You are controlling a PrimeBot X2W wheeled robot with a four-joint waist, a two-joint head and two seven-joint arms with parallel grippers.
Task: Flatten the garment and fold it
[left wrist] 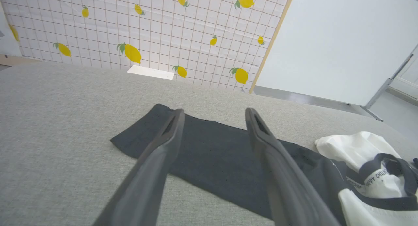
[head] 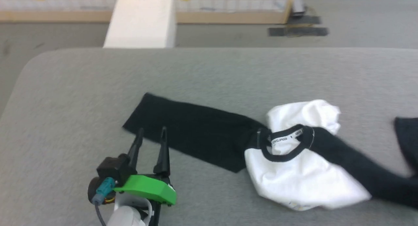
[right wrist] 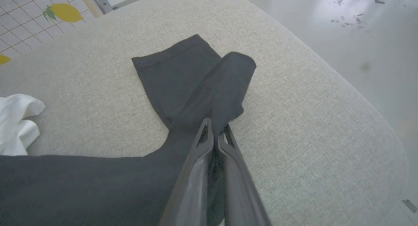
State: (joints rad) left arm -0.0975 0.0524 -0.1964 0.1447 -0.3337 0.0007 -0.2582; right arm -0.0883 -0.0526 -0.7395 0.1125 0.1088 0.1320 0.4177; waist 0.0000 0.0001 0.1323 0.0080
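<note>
On the grey padded table (head: 81, 88) we've got the garment (head: 303, 177) sitting toward our right side, and it's pretty far from flat. Its white body is bunched into a lump, with the black collar (head: 283, 156) facing up and the lettered neck tape (head: 287, 137) showing inside it.

One black sleeve (head: 196, 134) runs out to the left of the body and lies nice and flat on the table, cuff end farthest from the body. The other sleeve (head: 359, 167) heads off to the right, looking ropey and twisted in the head view.

Our left gripper (head: 152, 129) has its two dark fingers spread wide with nothing between them. It sits just at the near edge of the flat sleeve, close to the cuff end. From the left wrist view the fingers point across that sleeve, and the tips are well above the cloth, not touching it.

Our right gripper (right wrist: 215, 128) has its fingers pressed together on a fold of the right sleeve, so it's holding the garment there. In that wrist view the black fabric humps up right at the fingertips, while the cuff end lies flat on the table just beyond, near the table's rounded corner.

Past the far edge of the table there's a white block (head: 140, 22) on the floor (head: 359, 23), and a lemon-print tiled wall (left wrist: 130, 33) behind it.
</note>
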